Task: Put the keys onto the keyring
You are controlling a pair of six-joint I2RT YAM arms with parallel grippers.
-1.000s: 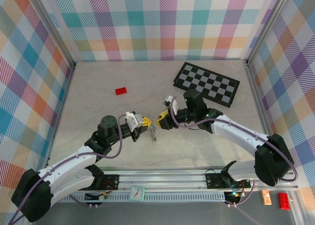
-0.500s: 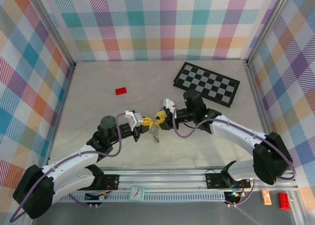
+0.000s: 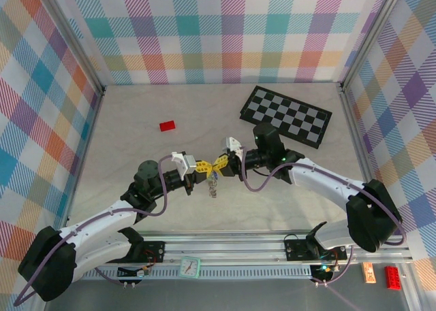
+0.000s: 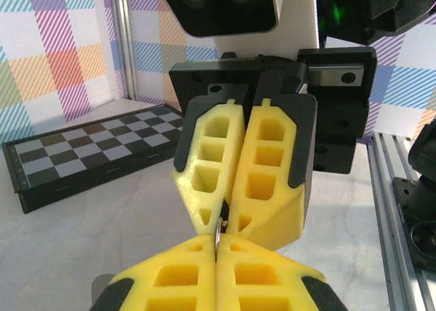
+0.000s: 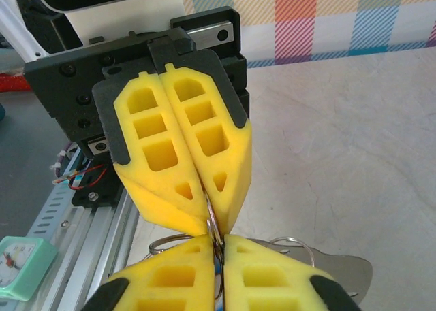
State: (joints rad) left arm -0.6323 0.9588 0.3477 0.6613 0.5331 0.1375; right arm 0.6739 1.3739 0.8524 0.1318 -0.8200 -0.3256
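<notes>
**Keyring [image 3: 212, 183] held up by two grippers**

Keyring and grippers meet in the air on the robot's side of the checkerboard [image 3: 286, 116], a little past its left corner. The left gripper [image 3: 203, 166] reaches in from the side away from the checkerboard. The right gripper [image 3: 219, 164] reaches in from the checkerboard side. Their yellow tips are nose to nose, almost touching.

Both grippers are squeezed tight. In each wrist view, a thin silver wire comes out from between the closed yellow fingers [image 4: 170, 284]. It runs into the tips of the other gripper. So I think each one is pinching the keyring.

More wire loops and a flat silver piece [image 5: 340, 273] hang below the tips. From above, this looks like a small silvery bunch. It dangles over the table [image 3: 136, 141], not lying on it.

The keys are very small. I cannot tell if any key is in that bunch, or if the flat piece is part of one.

I think this is the fiddly step. The two grippers hold the ring so a key can slide on.

The next move needs tiny, slow motions. One gripper should hold the ring steady while the other turns or pushes a little. If either lets go too soon, the bunch could drop. If they pull apart hard, the wire could slip out of the soft fingers.
</notes>
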